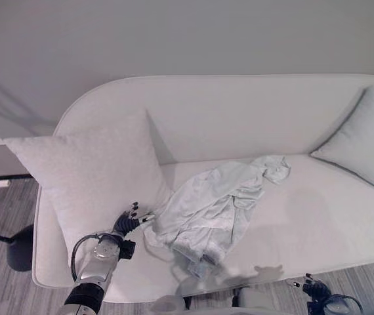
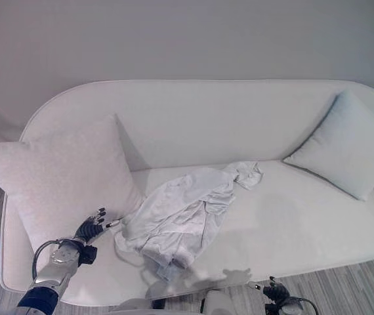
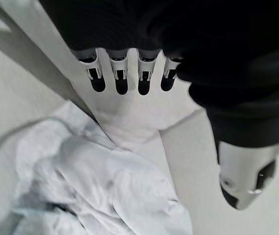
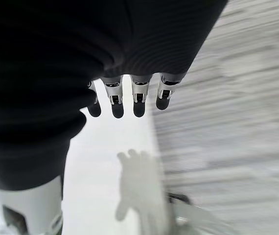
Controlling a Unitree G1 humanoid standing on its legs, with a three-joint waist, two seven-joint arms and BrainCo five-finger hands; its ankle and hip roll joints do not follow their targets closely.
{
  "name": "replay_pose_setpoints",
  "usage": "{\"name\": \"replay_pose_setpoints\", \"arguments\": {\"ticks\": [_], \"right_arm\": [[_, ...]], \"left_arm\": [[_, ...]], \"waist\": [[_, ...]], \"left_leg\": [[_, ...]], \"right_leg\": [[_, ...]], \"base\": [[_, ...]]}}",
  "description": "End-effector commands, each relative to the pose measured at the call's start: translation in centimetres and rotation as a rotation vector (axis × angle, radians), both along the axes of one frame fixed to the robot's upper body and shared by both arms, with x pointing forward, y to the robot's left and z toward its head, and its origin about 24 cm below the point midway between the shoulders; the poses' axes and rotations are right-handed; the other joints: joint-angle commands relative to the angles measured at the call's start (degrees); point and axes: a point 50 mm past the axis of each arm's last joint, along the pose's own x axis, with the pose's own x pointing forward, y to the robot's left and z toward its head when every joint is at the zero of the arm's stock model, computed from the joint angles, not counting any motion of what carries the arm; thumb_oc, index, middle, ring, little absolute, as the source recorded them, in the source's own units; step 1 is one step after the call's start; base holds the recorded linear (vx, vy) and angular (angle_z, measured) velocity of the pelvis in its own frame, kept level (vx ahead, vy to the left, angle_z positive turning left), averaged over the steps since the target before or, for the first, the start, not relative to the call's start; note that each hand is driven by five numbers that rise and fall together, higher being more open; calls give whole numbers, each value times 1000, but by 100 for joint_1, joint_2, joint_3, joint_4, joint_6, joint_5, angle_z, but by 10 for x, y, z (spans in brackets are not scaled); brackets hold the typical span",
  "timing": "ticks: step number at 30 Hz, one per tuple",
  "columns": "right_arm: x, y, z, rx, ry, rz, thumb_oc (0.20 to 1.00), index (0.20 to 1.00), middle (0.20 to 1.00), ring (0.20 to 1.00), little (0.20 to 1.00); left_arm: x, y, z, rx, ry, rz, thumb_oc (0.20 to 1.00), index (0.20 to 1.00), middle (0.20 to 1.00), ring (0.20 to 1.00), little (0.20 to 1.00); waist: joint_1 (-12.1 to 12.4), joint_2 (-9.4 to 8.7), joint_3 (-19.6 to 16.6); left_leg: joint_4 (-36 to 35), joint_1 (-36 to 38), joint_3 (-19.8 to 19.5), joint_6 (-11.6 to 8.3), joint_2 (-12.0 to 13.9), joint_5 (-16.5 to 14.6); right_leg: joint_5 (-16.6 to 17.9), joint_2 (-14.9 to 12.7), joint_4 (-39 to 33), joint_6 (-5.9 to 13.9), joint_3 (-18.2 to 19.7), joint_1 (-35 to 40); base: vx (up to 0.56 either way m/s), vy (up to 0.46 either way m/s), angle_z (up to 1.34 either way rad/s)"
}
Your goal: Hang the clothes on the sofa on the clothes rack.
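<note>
The left hand, fingers spread and relaxed, is held just beside the crumpled pale garment heaped on the white sofa; the right hand, likewise unclenched, is kept low by the sofa's front edge.

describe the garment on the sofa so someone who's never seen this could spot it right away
Start at the long pale sofa against the grey wall. A large cushion leans at one end and a smaller one at the other. On the seat between them, nearer the large cushion, lies the garment, the only crumpled, wrinkled thing there, with the left hand open beside its edge.
</note>
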Motion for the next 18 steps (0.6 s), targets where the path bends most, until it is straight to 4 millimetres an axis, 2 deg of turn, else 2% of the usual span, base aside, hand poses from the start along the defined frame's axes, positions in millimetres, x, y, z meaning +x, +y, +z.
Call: {"name": "replay_pose_setpoints", "arguments": {"ticks": [1, 4, 5, 6, 10, 14, 17, 18], "right_arm": [[48, -28, 37, -106, -162, 18, 1000, 1000, 1000, 1000, 1000], [90, -17, 62, -123, -295, 77, 1000, 1000, 1000, 1000, 1000], [90, -17, 63, -123, -296, 77, 1000, 1000, 1000, 1000, 1000], [121, -3, 83, -122, -395, 113, 1000, 1000, 1000, 1000, 1000], [165, 16, 122, -127, -546, 156, 1000, 1000, 1000, 1000, 1000], [197, 25, 158, -159, -644, 190, 1000, 1000, 1000, 1000, 1000], [212, 33, 174, -176, -675, 216, 1000, 1000, 1000, 1000, 1000], [218, 36, 180, -181, -680, 221, 1000, 1000, 1000, 1000, 1000]], "left_arm": [[44, -32, 34, 30, -166, -126, 1000, 1000, 1000, 1000, 1000], [73, -56, 60, 76, -258, -225, 1000, 1000, 1000, 1000, 1000], [73, -56, 61, 76, -259, -225, 1000, 1000, 1000, 1000, 1000], [96, -75, 84, 118, -331, -289, 1000, 1000, 1000, 1000, 1000], [128, -102, 126, 163, -453, -347, 1000, 1000, 1000, 1000, 1000], [152, -108, 169, 228, -560, -339, 1000, 1000, 1000, 1000, 1000], [163, -105, 196, 290, -622, -321, 1000, 1000, 1000, 1000, 1000], [169, -97, 209, 332, -642, -297, 1000, 1000, 1000, 1000, 1000]], "waist": [[-24, 283, 207], [6, 282, 497], [7, 283, 504], [14, 286, 756], [39, 293, 1327], [85, 293, 1839], [126, 269, 1879], [135, 246, 1879]], "left_leg": [[3, -466, -203, -434, 491, 97], [3, -637, -228, -457, 541, 186], [3, -633, -228, -457, 542, 186], [3, -754, -235, -474, 563, 237], [3, -923, -277, -513, 593, 341], [3, -1050, -320, -559, 629, 419], [3, -1326, -357, -590, 672, 460], [3, -1516, -385, -601, 701, 482]], "right_leg": [[-175, 136, 69, -74, -170, 187], [-214, 155, 69, -53, -238, 71], [-214, 155, 69, -53, -238, 74], [-255, 166, 69, -47, -259, -17], [-205, 159, 69, -53, -265, -132], [-161, 152, 69, -67, -249, -226], [-155, 151, 69, -74, -266, -484], [-127, 144, 69, -81, -267, -667]], "base": [[-58, -97, 9], [-70, -75, 1], [-131, -52, 5], [-130, -46, -4], [-154, -39, 4], [-118, -14, 3], [-66, -13, 4], [-62, -14, 1]]}}
